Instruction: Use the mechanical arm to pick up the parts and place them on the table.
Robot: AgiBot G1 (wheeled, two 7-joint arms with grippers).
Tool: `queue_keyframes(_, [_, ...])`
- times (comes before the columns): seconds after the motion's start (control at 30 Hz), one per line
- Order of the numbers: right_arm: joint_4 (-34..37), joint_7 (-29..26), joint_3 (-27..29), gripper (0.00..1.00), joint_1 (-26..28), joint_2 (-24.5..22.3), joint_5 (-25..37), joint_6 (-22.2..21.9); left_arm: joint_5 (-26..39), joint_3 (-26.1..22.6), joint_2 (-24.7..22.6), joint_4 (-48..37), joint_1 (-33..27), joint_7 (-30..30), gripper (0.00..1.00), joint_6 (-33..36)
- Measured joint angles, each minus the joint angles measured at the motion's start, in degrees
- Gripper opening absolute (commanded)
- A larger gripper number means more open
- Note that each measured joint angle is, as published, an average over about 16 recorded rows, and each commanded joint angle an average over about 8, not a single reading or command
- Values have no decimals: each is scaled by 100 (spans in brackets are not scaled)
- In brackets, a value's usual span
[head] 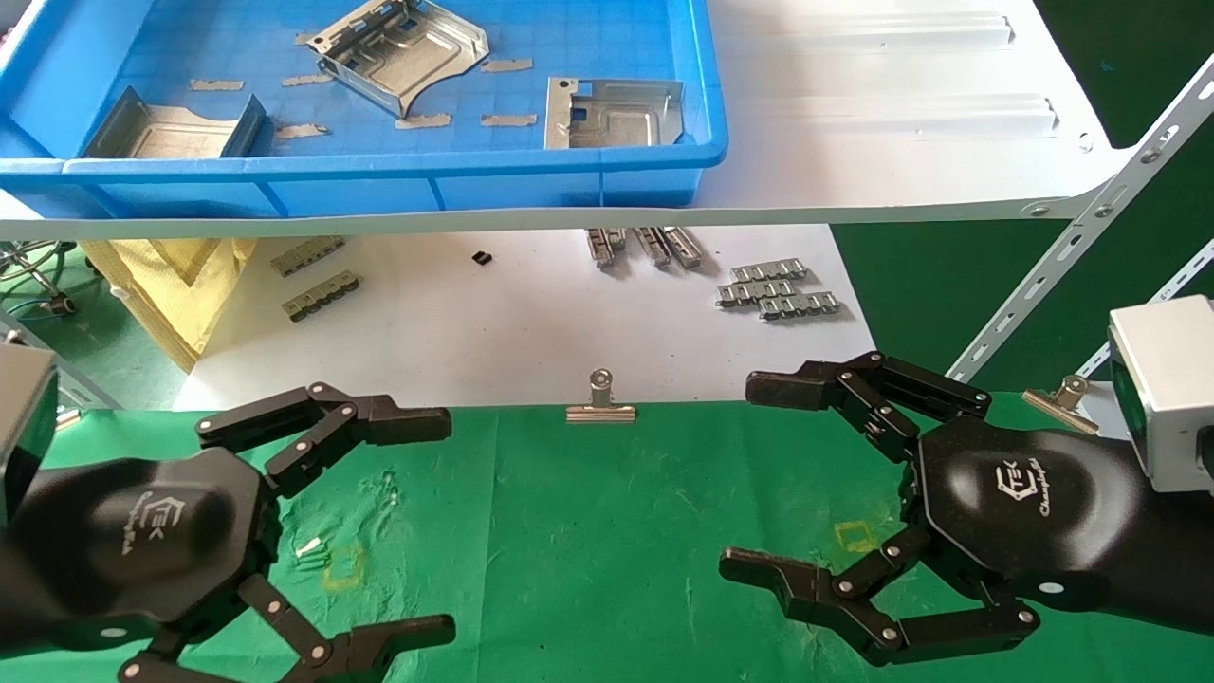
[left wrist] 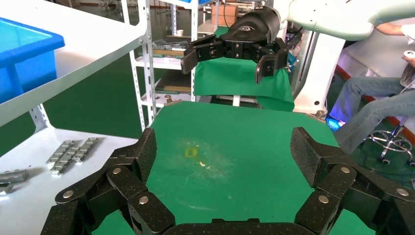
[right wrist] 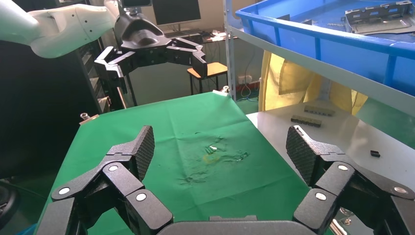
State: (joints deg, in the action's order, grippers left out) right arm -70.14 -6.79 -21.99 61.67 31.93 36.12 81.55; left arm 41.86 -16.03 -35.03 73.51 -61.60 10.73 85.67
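**Above the green cloth, parts wait in the bin**

Up on the white shelf [head: 854,142], the blue bin [head: 379,175] holds the three parts: one [head: 403,52] near the middle lying at a slant, one [head: 612,114] toward the bin's right end, and one [head: 171,128] at its left end with its long axis running along the bin's front wall. You have nothing on the table [head: 607,531] yet.

Your left gripper [head: 427,522] hovers well above the cloth, jaws spread wide and empty, fingers pointing toward the right gripper [head: 759,479], which mirrors it, also spread and empty. The parts lie forward of and above both. Your left arm looks nearest the left-end part, so I'd judge you must raise it and reach forward over the bin's front wall.
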Motion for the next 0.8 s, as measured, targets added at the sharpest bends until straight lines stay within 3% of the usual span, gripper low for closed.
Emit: queue_keyframes(0.8, [0,0,0,100,0,0,0,0,0,0,0,0,0,0,100,0])
